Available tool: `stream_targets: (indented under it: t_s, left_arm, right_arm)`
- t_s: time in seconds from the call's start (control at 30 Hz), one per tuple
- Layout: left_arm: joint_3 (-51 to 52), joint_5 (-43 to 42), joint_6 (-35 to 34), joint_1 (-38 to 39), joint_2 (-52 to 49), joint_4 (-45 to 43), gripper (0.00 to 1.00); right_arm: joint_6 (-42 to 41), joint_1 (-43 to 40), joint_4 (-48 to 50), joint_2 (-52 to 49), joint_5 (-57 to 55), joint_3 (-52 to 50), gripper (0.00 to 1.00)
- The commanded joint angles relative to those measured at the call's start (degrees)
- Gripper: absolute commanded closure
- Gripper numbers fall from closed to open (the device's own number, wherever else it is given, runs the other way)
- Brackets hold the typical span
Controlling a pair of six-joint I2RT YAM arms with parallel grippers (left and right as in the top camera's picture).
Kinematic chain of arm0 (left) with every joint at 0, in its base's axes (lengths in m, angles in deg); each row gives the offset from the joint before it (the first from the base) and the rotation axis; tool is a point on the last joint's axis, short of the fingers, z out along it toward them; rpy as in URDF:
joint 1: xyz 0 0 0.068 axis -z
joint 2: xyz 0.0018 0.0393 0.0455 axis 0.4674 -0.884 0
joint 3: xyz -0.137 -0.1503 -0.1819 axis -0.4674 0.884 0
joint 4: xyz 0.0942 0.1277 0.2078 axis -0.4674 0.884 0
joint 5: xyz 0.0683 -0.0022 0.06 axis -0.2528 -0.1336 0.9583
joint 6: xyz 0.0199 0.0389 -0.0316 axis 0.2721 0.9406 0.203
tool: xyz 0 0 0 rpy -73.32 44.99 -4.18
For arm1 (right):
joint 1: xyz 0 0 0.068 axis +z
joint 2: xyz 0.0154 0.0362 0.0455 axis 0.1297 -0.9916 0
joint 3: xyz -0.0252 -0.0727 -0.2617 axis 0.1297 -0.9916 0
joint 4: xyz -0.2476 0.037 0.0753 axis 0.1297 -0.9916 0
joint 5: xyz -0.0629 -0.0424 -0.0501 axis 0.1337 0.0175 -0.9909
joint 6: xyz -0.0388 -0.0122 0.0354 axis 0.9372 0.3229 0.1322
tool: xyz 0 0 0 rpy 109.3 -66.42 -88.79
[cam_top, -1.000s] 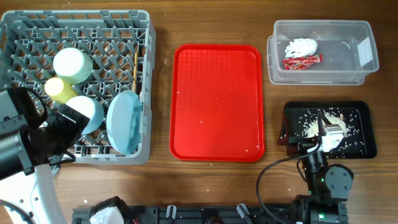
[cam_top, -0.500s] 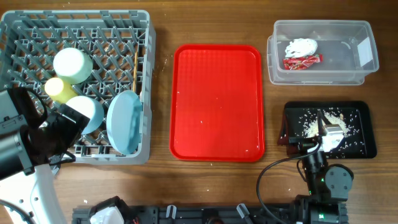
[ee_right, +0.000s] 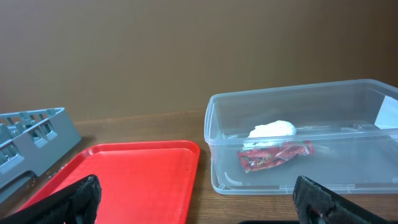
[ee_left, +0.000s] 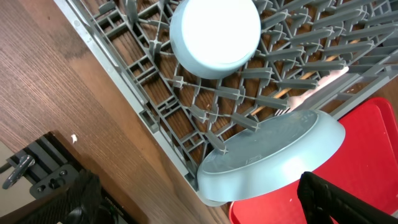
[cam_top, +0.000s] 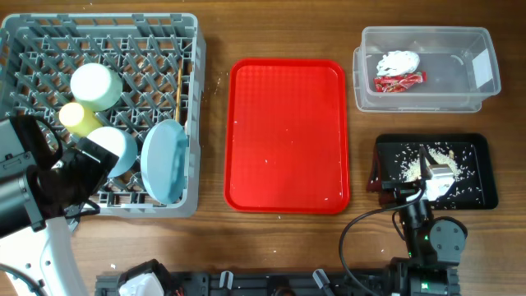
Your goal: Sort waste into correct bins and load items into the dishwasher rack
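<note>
The grey dishwasher rack at the left holds an upturned light green bowl, a yellow cup, a pale blue bowl and a pale blue plate standing on edge. Chopsticks lie along its right side. My left gripper hangs open and empty over the rack's front edge, beside the plate. The clear tub contains the white napkin and red wrapper. Rice scraps lie in the black tray. Well above that tray, my right gripper stands open and empty, facing the tub.
A large red serving tray lies in the middle of the wooden table, between the rack and the two bins. The right arm's wrist and cable hang above the table's front edge.
</note>
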Motion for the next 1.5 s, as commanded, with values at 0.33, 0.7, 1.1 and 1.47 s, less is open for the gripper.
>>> stream_targets:
  t_s: [0.33,0.7,1.1,1.47]
  left_arm:
    - [0.0,0.7,-0.8,-0.2,0.0,0.0,0.0]
    - [1.7,0.6,-0.7,6.0,2.8,-4.2,0.0]
    - [43.9,-1.9,13.0,22.6,26.6,-50.7,0.0]
    - [66.3,-3.1,12.6,23.1,47.2,-74.6,0.0]
  right_arm:
    - [-0.4,-0.1,0.2,0.7,0.9,-0.2,0.0]
    - [-0.4,-0.1,0.2,0.7,0.9,-0.2,0.0]
    - [-0.4,-0.1,0.2,0.7,0.9,-0.2,0.0]
    - [-0.4,-0.1,0.2,0.7,0.9,-0.2,0.0]
